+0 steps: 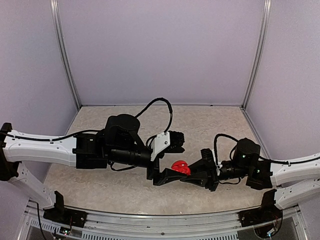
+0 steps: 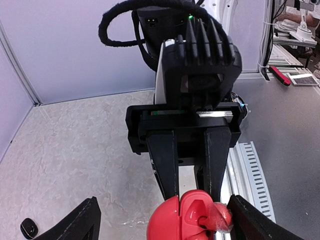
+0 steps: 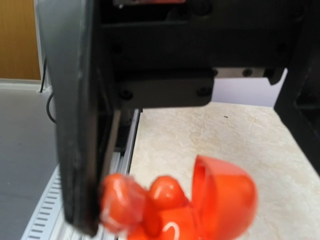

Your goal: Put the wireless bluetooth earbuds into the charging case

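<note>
Fingers (image 2: 80, 222) of the left gripper (image 2: 162, 200) stand spread wide, one at each lower corner of its own wrist view, with nothing pinched between them. Facing them head-on, the right gripper (image 2: 191, 192) has its two black fingers (image 2: 165, 160) pressed onto the red charging case (image 2: 195, 212), one on either side of it. The case lies in the wide gap between the left fingers.

From above, the two arms meet nose to nose near the front middle of the speckled beige surface (image 1: 210, 120), and the case shows as a small red spot between them. Its lid (image 3: 225, 195) is hinged open, standing up beside the base.

One red earbud (image 2: 221, 217), glossy and slightly see-through at its edge, sits at the rim of the base, just beside the inner face of one left finger. From the right wrist it looks to be touching that finger, but the view is too blurred to tell whether it rests on the case or only leans there. A second rounded red lump (image 3: 165, 192) shows in the base; I cannot tell whether it is an earbud or part of the case.

Well off to one side, a small black item (image 2: 29, 228) lies alone on the surface. Pale lilac walls (image 1: 160, 50) close the space in, and a slotted metal rail (image 2: 247, 165) runs along the near edge.
</note>
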### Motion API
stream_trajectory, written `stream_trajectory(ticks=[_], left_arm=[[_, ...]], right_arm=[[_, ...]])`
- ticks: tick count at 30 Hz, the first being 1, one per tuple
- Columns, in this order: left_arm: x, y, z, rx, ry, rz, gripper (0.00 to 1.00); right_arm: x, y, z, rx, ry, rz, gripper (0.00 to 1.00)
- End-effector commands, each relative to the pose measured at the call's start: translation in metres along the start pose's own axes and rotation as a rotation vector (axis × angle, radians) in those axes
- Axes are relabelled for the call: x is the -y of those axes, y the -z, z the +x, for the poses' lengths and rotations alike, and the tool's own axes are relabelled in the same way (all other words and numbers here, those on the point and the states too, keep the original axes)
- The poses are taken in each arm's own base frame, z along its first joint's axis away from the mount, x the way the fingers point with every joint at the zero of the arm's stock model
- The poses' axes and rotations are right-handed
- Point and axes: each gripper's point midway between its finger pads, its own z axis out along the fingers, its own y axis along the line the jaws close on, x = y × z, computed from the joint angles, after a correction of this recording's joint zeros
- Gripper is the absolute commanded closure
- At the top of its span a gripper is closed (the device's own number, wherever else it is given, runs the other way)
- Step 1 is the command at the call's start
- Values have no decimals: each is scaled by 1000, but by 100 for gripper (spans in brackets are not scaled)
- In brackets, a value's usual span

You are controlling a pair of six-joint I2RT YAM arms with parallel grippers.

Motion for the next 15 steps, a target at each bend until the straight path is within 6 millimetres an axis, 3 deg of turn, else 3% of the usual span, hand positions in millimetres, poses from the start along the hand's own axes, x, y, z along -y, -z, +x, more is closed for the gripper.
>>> stream_trajectory(ticks=[1,5,15], left_arm=[[-5,3,-17,19,-33,-32,13],[-1,15,-41,55,-94,-77,7],[6,31,-38,5,-145,-76,3]], right_arm=[[-6,2,-13,58,-3,-9,100],[-4,1,-7,53,-28,1,100],[2,-3,-2,49,-97,19,100]])
